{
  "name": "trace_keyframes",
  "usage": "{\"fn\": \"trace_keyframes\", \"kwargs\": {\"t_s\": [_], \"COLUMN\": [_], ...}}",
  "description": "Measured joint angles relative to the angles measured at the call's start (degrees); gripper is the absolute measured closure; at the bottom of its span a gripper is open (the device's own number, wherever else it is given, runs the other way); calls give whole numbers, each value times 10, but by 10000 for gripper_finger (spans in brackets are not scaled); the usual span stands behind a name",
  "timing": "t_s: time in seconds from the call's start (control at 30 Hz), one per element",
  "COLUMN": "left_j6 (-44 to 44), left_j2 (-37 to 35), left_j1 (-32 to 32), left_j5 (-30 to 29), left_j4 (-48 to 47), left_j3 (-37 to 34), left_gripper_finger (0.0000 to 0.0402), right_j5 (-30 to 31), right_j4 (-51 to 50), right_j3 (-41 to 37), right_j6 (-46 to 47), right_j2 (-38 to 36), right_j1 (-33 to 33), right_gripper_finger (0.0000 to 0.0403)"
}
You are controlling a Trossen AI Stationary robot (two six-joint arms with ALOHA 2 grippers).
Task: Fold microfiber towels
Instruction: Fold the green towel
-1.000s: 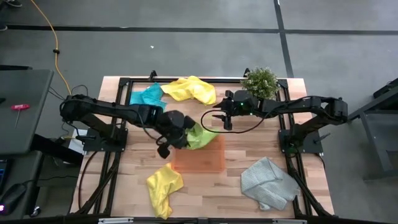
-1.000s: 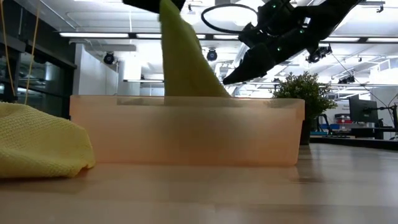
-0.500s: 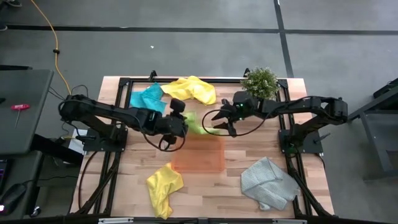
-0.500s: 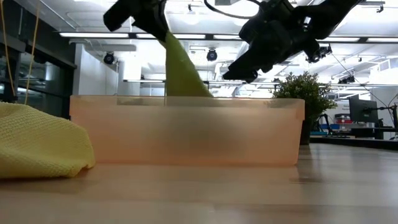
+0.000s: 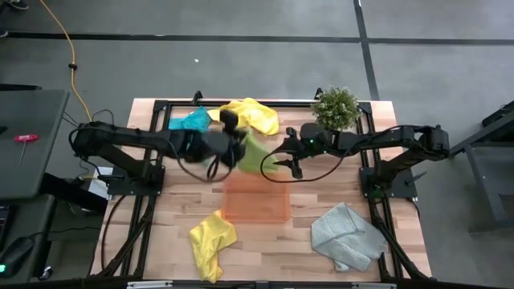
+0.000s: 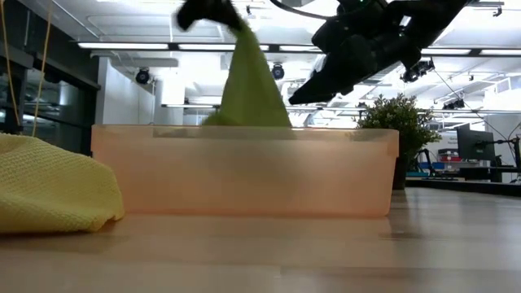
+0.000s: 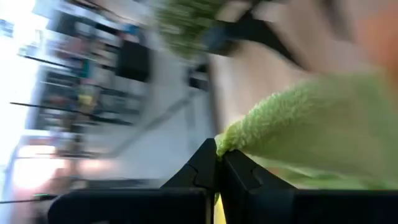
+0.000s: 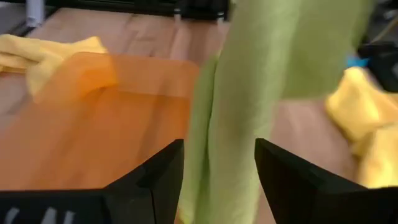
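Observation:
My left gripper [image 5: 234,146] is shut on the lime green towel [image 5: 257,152], which hangs from it just beyond the orange tray's [image 5: 257,210] far edge. In the low view the towel [image 6: 249,85] widens downward and its lower end is hidden behind the tray wall [image 6: 244,171]. My right gripper [image 5: 277,163] is open; in the right wrist view [image 8: 219,171] its fingers stand on either side of the hanging towel [image 8: 249,93], and I cannot tell whether they touch it. My left gripper pinches an upper corner of the lime towel [image 7: 231,142] between its two shut fingers. The towel hangs below the hold, spreading wider toward its lower end; one layer or several, I cannot tell.
A yellow towel [image 5: 247,114] and a teal towel [image 5: 191,122] lie bunched at the far edge. Another yellow towel [image 5: 210,241] lies near the front left, a grey towel [image 5: 345,234] at the front right. A potted plant [image 5: 336,106] stands at the far right.
My left gripper has carried the lime towel from over the tray's left side toward the table's far edge. The towel now hangs wider at its lower part. My right gripper has gone a little toward the towel and now has it between its fingers.

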Motion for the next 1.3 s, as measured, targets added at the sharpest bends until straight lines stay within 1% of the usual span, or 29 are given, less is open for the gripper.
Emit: {"fn": "trace_keyframes", "kwargs": {"t_s": [0.1, 0.13, 0.2, 0.3, 0.43, 0.5, 0.53, 0.6, 0.67, 0.73, 0.83, 0.93, 1.0, 1.07, 1.13, 1.17, 1.23, 1.3], "left_j6": [63, 73, 65, 8, -97, -141, -156, -174, -181, -187, -195, -182, -153, -114, -66, -45, -18, -17], "left_j2": [1, 3, 5, 2, -13, -14, -14, -16, -17, -18, -17, -24, -43, -68, -95, -106, -127, -142], "left_j1": [64, 84, 117, 138, 135, 123, 114, 91, 66, 53, 52, 50, 48, 52, 58, 61, 71, 86], "left_j5": [30, 44, 74, 132, 249, 291, 299, 300, 281, 244, 165, 92, 66, 64, 77, 96, 152, 216], "left_j4": [52, 59, 52, 4, -111, -151, -157, -137, -79, -22, 62, 103, 133, 170, 206, 227, 251, 251], "left_j3": [41, 59, 92, 119, 120, 102, 83, 28, -39, -107, -189, -227, -225, -214, -201, -192, -174, -159], "left_gripper_finger": [401, 401, 401, 401, 401, 401, 401, 401, 401, 401, 401, 401, 401, 401, 401, 401, 401, 401], "right_j5": [24, 33, 54, 88, 101, 102, 102, 102, 102, 101, 94, 83, 79, 79, 79, 78, 78, 78], "right_j4": [11, 13, 15, 9, 6, 8, 8, 10, 10, 6, -7, -20, -20, -14, -3, 2, 11, 16], "right_j3": [0, 0, 0, 0, 0, 0, 0, 0, 0, 0, 0, 0, 0, 0, 0, 0, 0, 0], "right_j6": [-5, -5, -10, -21, -36, -47, -49, -50, -50, -50, -50, -50, -50, -50, -50, -50, -50, -50], "right_j2": [0, -1, -3, -9, -13, -13, -13, -13, -13, -13, -13, -13, -13, -13, -13, -13, -13, -13], "right_j1": [-4, -7, -7, -8, -8, -8, -8, -8, -8, -8, -8, -8, -8, -8, -9, -10, -13, -17], "right_gripper_finger": [213, 213, 213, 213, 213, 213, 213, 213, 213, 213, 213, 213, 213, 213, 213, 213, 213, 213]}}
